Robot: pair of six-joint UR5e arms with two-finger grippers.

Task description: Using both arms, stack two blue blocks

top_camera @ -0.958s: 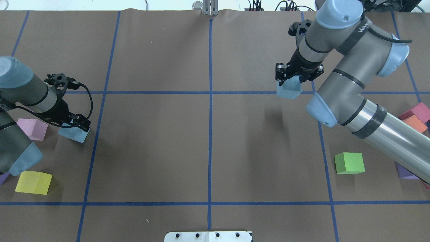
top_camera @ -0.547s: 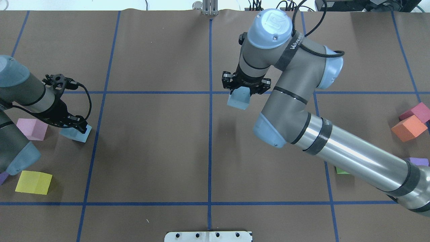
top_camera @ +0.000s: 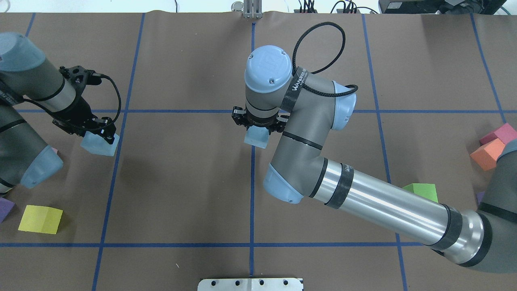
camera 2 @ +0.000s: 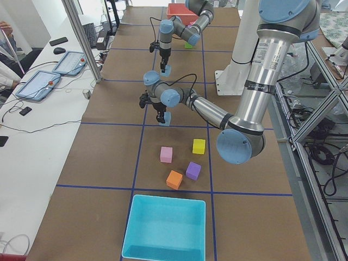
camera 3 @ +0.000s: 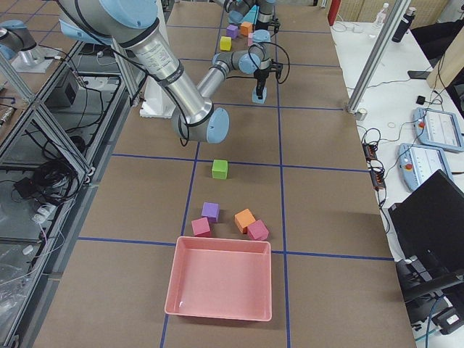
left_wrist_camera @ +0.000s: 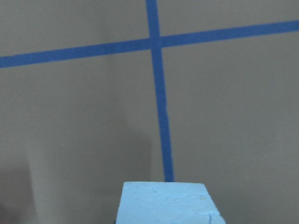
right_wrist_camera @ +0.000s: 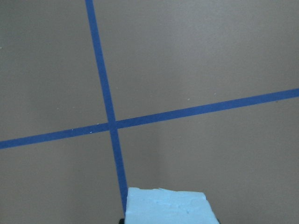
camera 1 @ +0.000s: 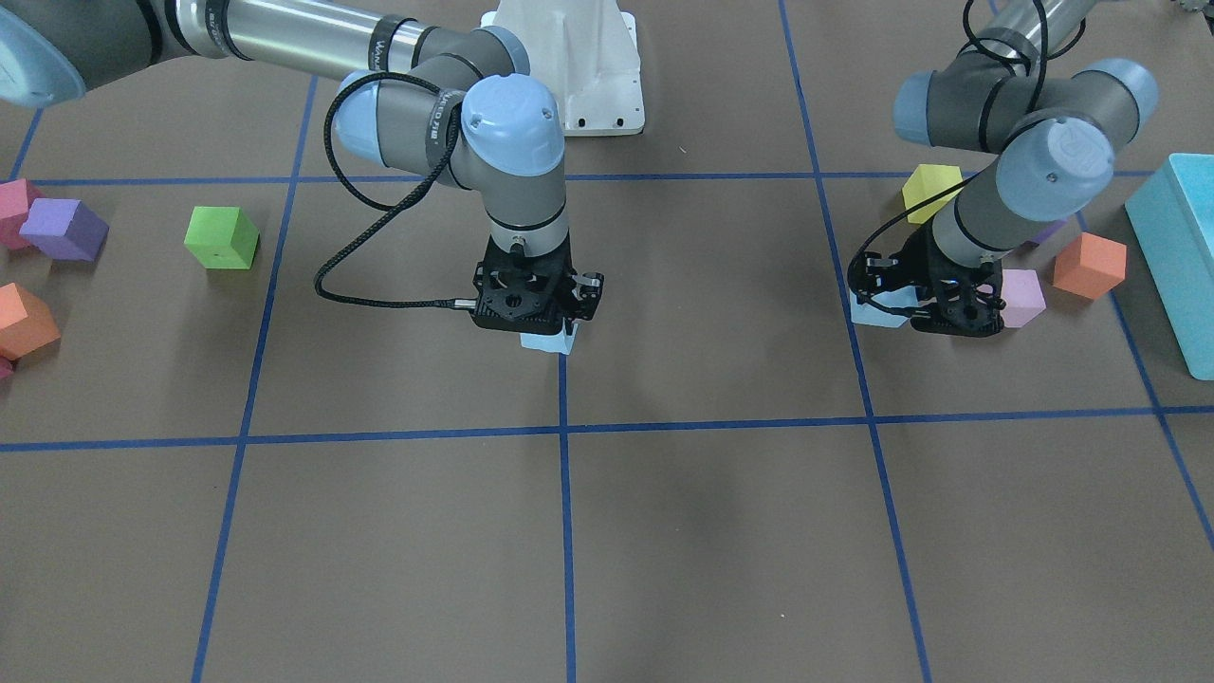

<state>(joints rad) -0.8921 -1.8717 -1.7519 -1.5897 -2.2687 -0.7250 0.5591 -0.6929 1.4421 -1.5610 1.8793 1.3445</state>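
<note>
My right gripper (top_camera: 259, 128) is shut on a pale blue block (top_camera: 256, 139) and holds it above the table's centre line, just near of the tape crossing. In the front view this gripper (camera 1: 537, 321) hides most of its block (camera 1: 553, 343). The block fills the bottom edge of the right wrist view (right_wrist_camera: 167, 206). My left gripper (top_camera: 96, 132) is shut on the other pale blue block (top_camera: 99, 144) and holds it off the table at the left, beside a blue tape line. That block also shows in the front view (camera 1: 874, 312) and the left wrist view (left_wrist_camera: 166, 203).
A yellow cube (top_camera: 40, 219) and a purple cube (top_camera: 5, 208) lie near-left. A green cube (top_camera: 422, 191), an orange cube (top_camera: 486, 154) and a magenta cube (top_camera: 501, 133) lie right. A pink cube (camera 1: 1020, 296) sits by the left gripper. A turquoise bin (camera 1: 1181, 249) and a red bin (camera 3: 221, 280) stand at the table ends.
My right arm swept left from the right half to the centre line, carrying its blue block. My left gripper lifted its blue block and moved it a little forward and right.
</note>
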